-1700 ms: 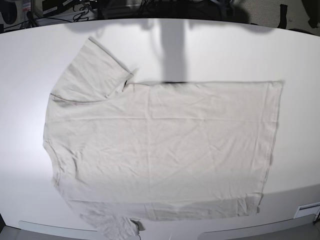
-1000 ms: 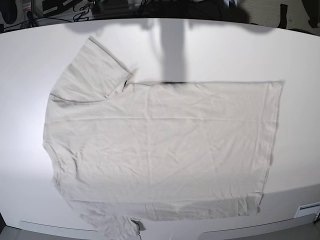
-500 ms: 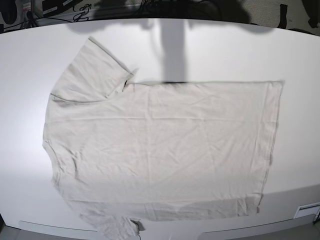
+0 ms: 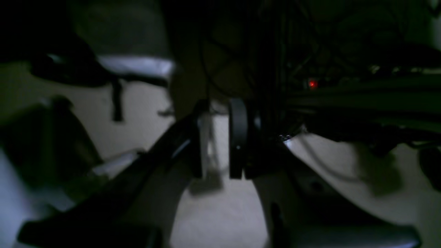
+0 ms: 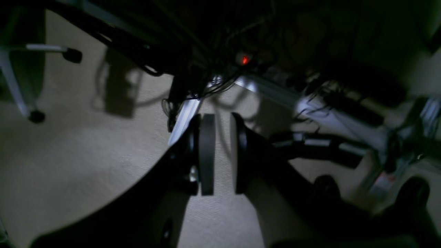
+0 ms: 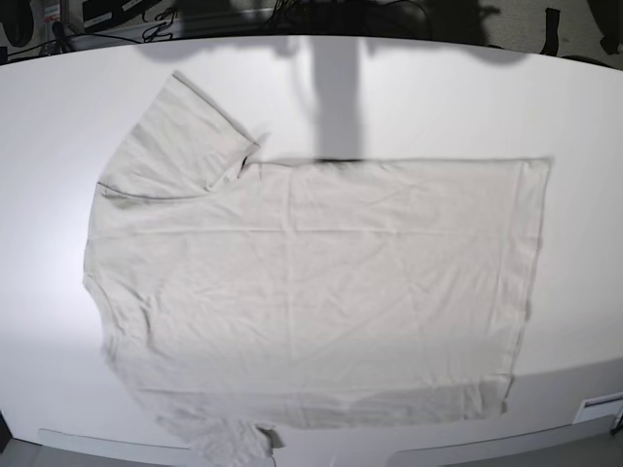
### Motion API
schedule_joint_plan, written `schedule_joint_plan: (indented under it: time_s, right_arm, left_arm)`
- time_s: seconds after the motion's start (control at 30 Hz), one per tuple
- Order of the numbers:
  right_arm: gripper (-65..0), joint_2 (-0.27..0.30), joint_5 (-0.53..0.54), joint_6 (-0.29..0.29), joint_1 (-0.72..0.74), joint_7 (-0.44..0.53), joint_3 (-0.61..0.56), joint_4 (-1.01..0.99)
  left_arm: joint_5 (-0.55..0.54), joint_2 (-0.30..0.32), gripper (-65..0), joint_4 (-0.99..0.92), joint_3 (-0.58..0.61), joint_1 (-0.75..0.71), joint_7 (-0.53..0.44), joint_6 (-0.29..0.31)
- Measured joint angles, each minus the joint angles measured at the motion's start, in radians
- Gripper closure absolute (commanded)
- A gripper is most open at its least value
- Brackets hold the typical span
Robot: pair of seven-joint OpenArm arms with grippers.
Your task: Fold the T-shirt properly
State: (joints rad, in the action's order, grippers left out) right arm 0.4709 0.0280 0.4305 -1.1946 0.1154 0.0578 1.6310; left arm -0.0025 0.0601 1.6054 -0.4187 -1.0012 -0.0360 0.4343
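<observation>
The pale beige T-shirt (image 6: pixel 311 282) lies flat on the white table (image 6: pixel 438 97), collar side to the left and hem (image 6: pixel 531 263) to the right. One sleeve (image 6: pixel 175 136) spreads toward the back left. The other sleeve (image 6: pixel 229 443) reaches the front edge. No gripper shows in the base view. In the left wrist view my left gripper (image 4: pixel 218 144) is empty, with a narrow gap between its fingers, over the floor. In the right wrist view my right gripper (image 5: pixel 222 155) is empty, with the same narrow gap. The T-shirt is out of both wrist views.
A dark stand shadow (image 6: pixel 336 97) falls across the table's back middle. A white label (image 6: pixel 599 407) sits at the front right. Cables, a red light (image 5: pixel 244 60) and a chair caster (image 5: pixel 36 116) lie past the table on the carpeted floor.
The T-shirt has not moved. Only the dark shapes past the far table edge shift a little.
</observation>
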Motion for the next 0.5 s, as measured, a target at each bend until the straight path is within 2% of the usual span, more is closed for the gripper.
schedule_joint_plan:
  time_s: [0.1,0.27,0.33,0.43,0.5]
  right_arm:
    - [-9.2,0.043,-0.005,-0.058,-0.074,-0.034,0.000,0.123]
    - [-9.2,0.123,-0.015,-0.132,-0.083,-0.153,0.002,0.297]
    - [-9.2,0.146,-0.076,-0.155,-0.086,-0.166,0.003,0.350]
    - [-9.2,0.179,-0.169,-0.263,-0.085,-0.157,0.013,0.418]
    - [-9.2,0.211,-0.213,-0.298,-0.067,-0.166,0.026,0.442]
  left_arm:
    - [0.003,0.034,-10.6,0.122,0.000,-0.050,0.016,0.002]
    - [0.051,0.098,-10.6,0.296,0.001,-0.060,0.077,0.006]
    - [0.100,0.124,-10.6,0.360,0.001,-0.059,0.090,0.008]
    - [0.163,0.173,-10.6,0.438,0.002,-0.056,0.082,0.012]
    - [0.199,0.213,-10.6,0.458,0.002,-0.020,0.081,0.014]
